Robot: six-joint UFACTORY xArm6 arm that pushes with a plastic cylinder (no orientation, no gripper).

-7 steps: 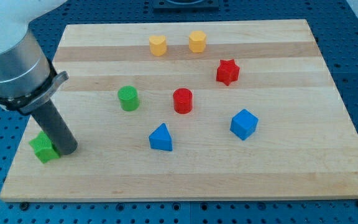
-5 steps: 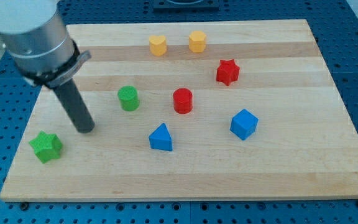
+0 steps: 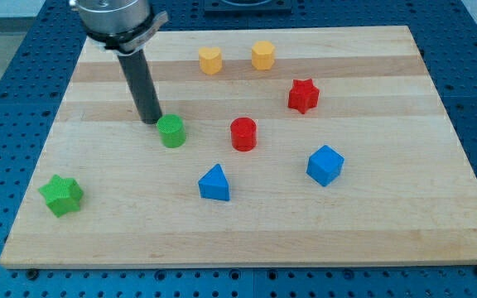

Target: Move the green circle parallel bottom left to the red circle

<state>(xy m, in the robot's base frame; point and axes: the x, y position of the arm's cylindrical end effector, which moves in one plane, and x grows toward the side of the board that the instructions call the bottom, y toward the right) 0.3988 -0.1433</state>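
The green circle (image 3: 171, 132) stands left of the board's middle. The red circle (image 3: 243, 133) stands to its right, at about the same height in the view. My tip (image 3: 151, 119) is on the board just up and to the left of the green circle, close to its edge or touching it. The dark rod runs up from the tip to the arm at the view's top left.
A green star (image 3: 61, 195) lies near the bottom left corner. A blue triangle (image 3: 214, 183) sits below the two circles. A blue cube (image 3: 325, 165), a red star (image 3: 303, 95) and two yellow blocks (image 3: 210, 60) (image 3: 263, 55) lie right and top.
My tip has moved from beside the green star up and to the right, to the upper left side of the green circle. No block has visibly moved.
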